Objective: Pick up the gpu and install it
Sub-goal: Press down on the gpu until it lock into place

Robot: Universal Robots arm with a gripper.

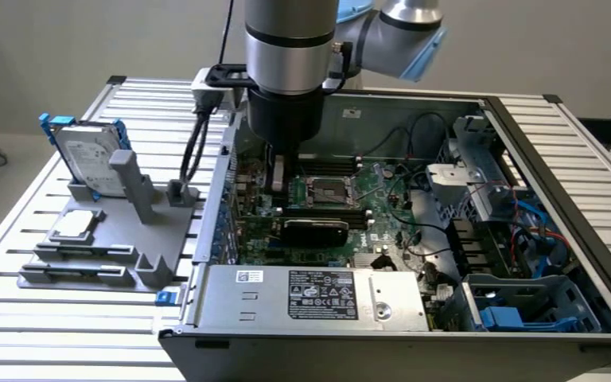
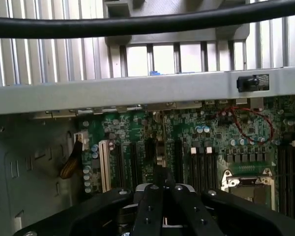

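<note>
Gripper closed, empty, above board; gpu seated in slot. Risk: fingers clip components if arm dips.

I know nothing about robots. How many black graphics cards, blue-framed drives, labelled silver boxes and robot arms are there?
gpu: 1
blue-framed hard drive: 1
labelled silver box: 1
robot arm: 1
Total: 4

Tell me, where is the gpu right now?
In the exterior view, the gpu sits inside the computer case, on the motherboard, just below the gripper.
</note>
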